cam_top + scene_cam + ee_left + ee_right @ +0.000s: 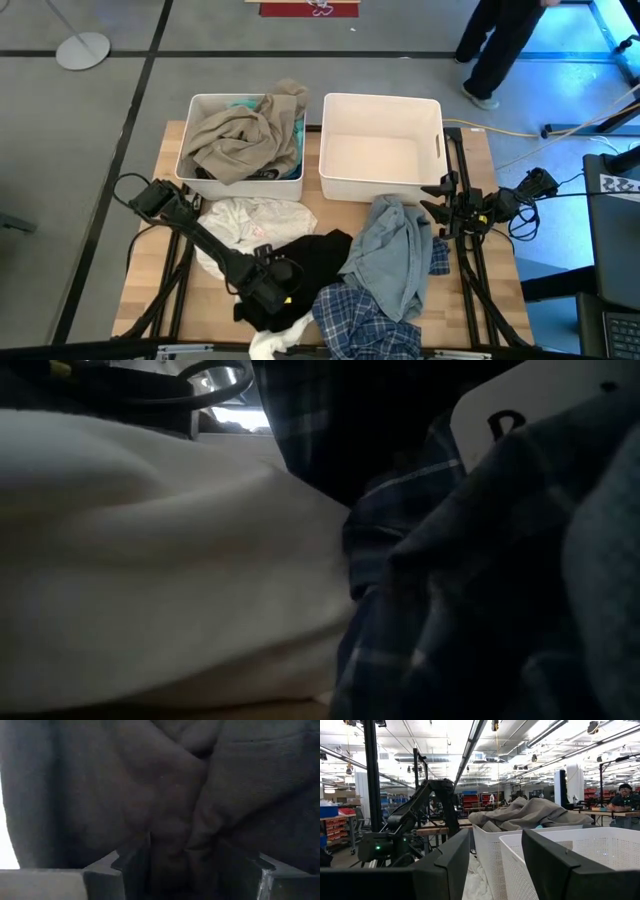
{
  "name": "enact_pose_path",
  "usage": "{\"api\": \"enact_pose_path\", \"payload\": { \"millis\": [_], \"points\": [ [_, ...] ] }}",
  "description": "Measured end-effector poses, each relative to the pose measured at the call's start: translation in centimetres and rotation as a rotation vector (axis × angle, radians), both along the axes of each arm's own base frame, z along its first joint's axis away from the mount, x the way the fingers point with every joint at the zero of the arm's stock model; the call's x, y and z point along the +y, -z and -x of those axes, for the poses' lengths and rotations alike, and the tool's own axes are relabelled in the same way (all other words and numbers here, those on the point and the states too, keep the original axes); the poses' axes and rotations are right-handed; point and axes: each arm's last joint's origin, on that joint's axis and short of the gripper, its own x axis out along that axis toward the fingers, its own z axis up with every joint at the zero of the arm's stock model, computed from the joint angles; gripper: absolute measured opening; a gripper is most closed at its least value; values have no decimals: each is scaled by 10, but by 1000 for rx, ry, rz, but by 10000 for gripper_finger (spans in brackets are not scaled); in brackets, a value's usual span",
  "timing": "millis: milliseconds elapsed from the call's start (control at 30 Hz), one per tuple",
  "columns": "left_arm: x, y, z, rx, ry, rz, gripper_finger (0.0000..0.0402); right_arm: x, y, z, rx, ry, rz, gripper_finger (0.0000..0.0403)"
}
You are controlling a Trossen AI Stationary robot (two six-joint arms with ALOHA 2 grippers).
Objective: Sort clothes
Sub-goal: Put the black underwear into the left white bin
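Clothes lie loose on the table (150, 290) in front of two white bins: black garment (315, 260), white one (250, 218), denim shirt (395, 250), plaid shirt (360, 318); beige piece (240, 135) already fills the left bin (200, 108), right bin (380, 105) looks bare. All soft, light, floppy; expect drape and snagging on neighbours. Left gripper (268, 285) is buried in the black garment, fingers (125, 870) still half open around a bunched fold. Good spot: thick fold, not a thin edge. Right gripper (440, 205) waits beside the right bin, fingers (447, 862) apart, holding nothing.
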Motion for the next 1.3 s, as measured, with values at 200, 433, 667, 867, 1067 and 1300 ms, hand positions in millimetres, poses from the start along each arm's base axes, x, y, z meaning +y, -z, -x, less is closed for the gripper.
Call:
{"api": "enact_pose_path", "payload": {
  "millis": [200, 433, 667, 867, 1067, 1300],
  "points": [
    [0, 0, 0, 3, 19, -10, 196, 0, 0, 0, 0, 0, 0, 182],
    [-1, 1, 0, 12, 41, -2, 157, 0, 0, 0, 0, 0, 0, 182],
    [0, -9, 1, 38, 111, 79, 38, 0, 0, 0, 2, 2, 5, 182],
    [5, -17, 3, 38, 129, 74, 16, 0, 0, 0, 3, 2, 7, 182],
    [15, -36, 12, 34, 90, -66, 8, 0, 0, 0, 2, 2, 5, 182],
    [18, -90, 12, -134, 112, -124, 4, 0, 0, 0, 2, 2, 4, 182]
  ]
}}
